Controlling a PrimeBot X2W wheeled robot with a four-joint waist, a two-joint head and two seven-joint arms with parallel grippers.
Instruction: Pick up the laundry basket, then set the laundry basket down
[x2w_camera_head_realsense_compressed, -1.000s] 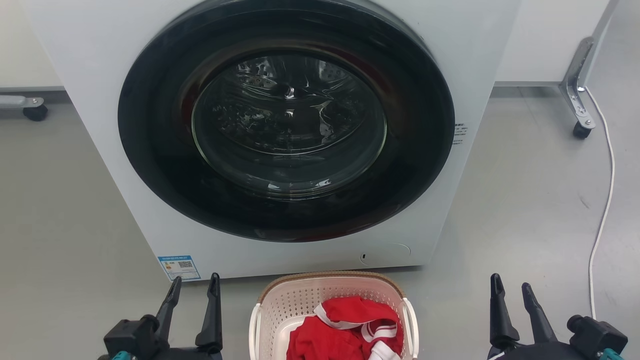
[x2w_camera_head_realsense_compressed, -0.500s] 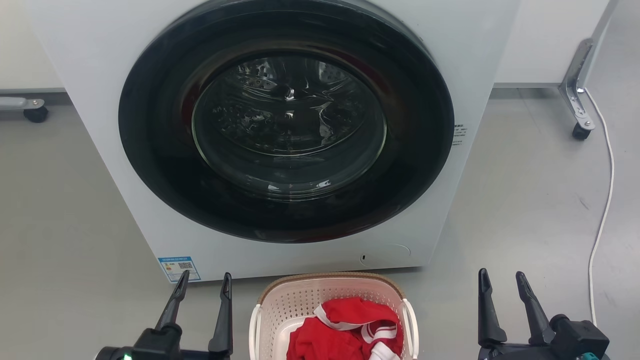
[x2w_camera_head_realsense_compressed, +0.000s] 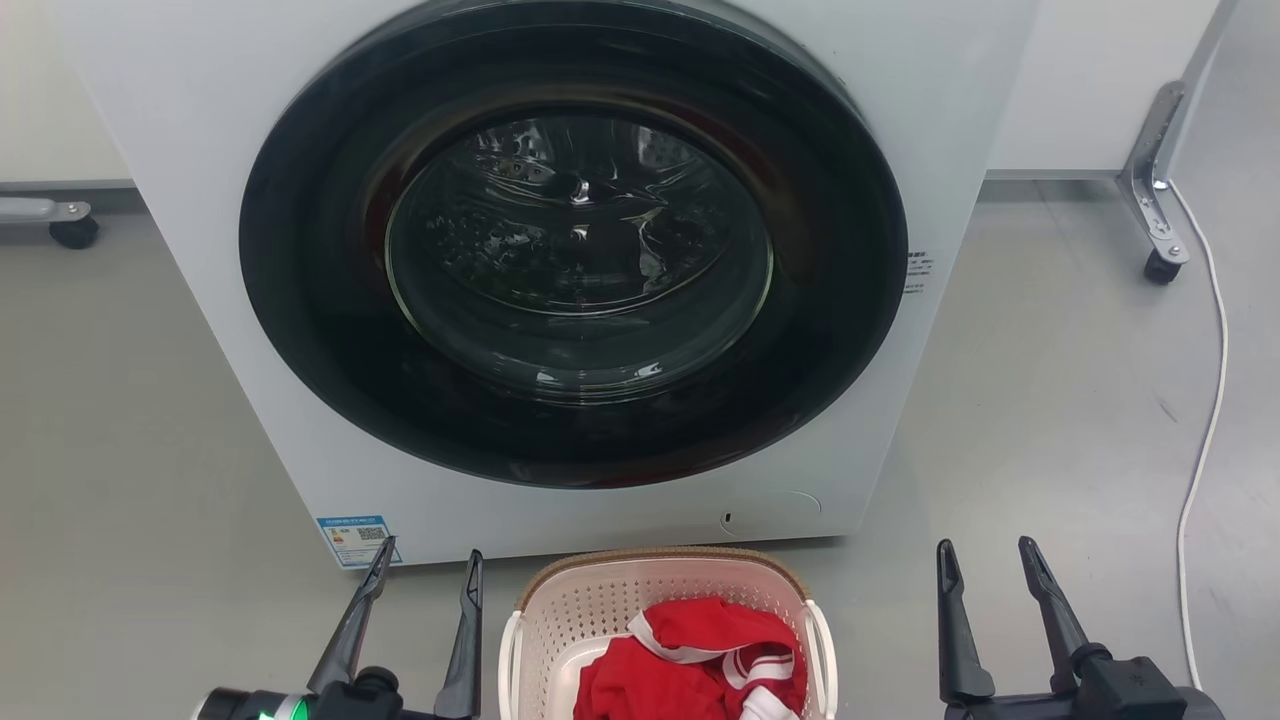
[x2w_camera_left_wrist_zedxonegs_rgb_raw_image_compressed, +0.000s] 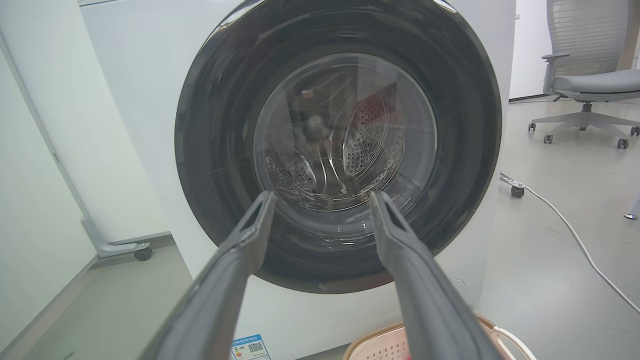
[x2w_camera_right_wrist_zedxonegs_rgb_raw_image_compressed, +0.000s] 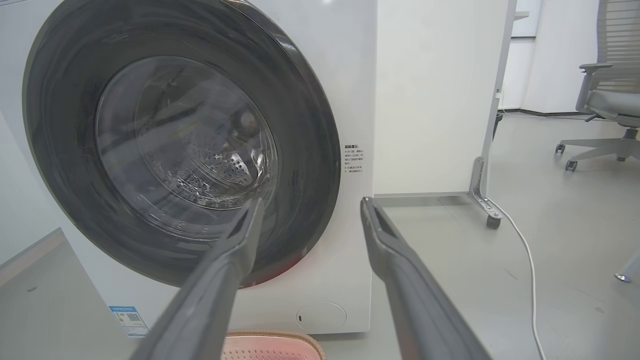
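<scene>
Noting laundry basket (x2w_camera_head_realsense_compressed: 590, 610) sitting on floor (x2w_camera_head_realsense_compressed: 120, 450) between the two end effectors, ungrasped, holding red garment (x2w_camera_head_realsense_compressed: 680, 660). Finding left end effector (x2w_camera_head_realsense_compressed: 429, 552) hovering just left of basket's left handle, fingers spread, gripping nothing. Finding right end effector (x2w_camera_head_realsense_compressed: 985, 545) standing further off basket's right side, fingers likewise parted and empty. Recording washing machine (x2w_camera_head_realsense_compressed: 200, 150) ahead of both sets of fingertips, door closed, basket's far rim near its base.

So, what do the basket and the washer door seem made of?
The basket looks like matte cream plastic: moulded rows of small holes; its brown rim looks woven, perhaps imitation. The door seems a glossy dark plastic ring around clear glass: it reflects, and the drum shows through.
</scene>
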